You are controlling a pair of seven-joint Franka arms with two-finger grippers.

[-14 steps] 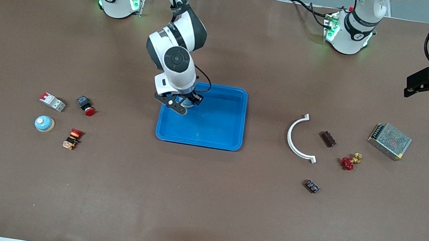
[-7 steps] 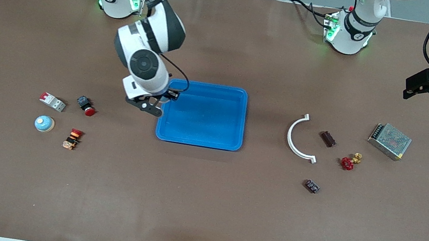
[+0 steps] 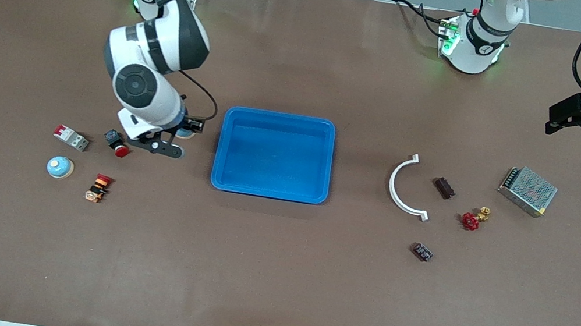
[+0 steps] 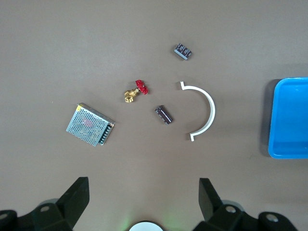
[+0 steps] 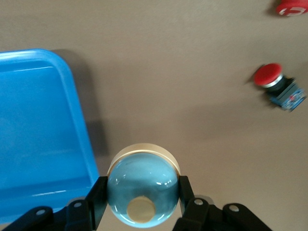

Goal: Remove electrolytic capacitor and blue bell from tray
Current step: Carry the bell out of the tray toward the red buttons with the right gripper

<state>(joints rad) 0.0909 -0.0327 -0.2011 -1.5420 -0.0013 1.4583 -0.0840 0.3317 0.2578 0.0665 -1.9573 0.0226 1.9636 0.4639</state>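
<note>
Over the surface beside the blue tray (image 3: pixel 274 154), toward the right arm's end: bell (image 5: pixel 143 192) clenched in right hand (image 5: pixel 143 207) | capacitor (image 4: pixel 163 115) near white arc (image 4: pixel 202 110) | left hand (image 4: pixel 144 202) released, waiting over the left arm's end

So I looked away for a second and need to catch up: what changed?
The right gripper, still shut on the blue bell, swung off the blue tray's corner to over bare table toward the right arm's end. Nothing was released. The left gripper waits open; the other bell on the table stayed put.
</note>
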